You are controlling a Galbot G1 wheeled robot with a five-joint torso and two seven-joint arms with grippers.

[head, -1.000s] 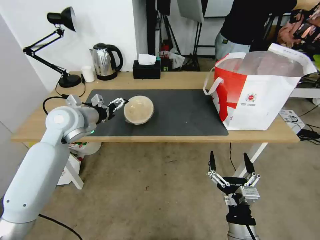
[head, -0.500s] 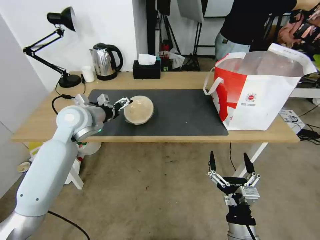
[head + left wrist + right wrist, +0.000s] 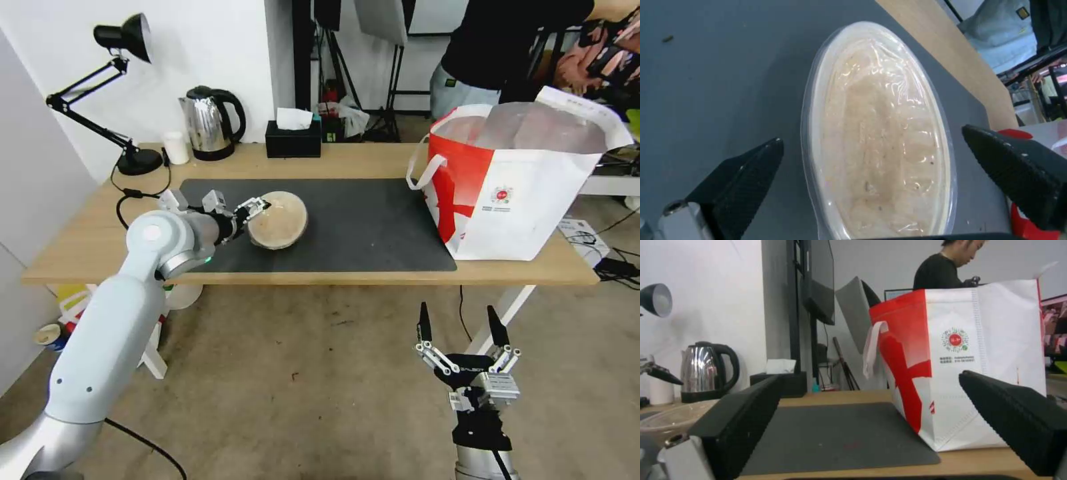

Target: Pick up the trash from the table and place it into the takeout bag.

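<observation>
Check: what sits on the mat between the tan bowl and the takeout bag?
Nothing: in the head view, bare dark mat runs from the tan bowl to the takeout bag.

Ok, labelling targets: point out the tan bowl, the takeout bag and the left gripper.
tan bowl (image 3: 278,223), head view, domed top.
takeout bag (image 3: 527,207), head view, white front panel.
left gripper (image 3: 257,208), head view, between its fingertips.

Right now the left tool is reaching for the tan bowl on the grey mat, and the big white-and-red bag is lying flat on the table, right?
Not quite. The takeout bag stands upright and open on the table, as the head view shows. The rest holds: the left tool is open at the tan bowl on the grey mat.
</observation>
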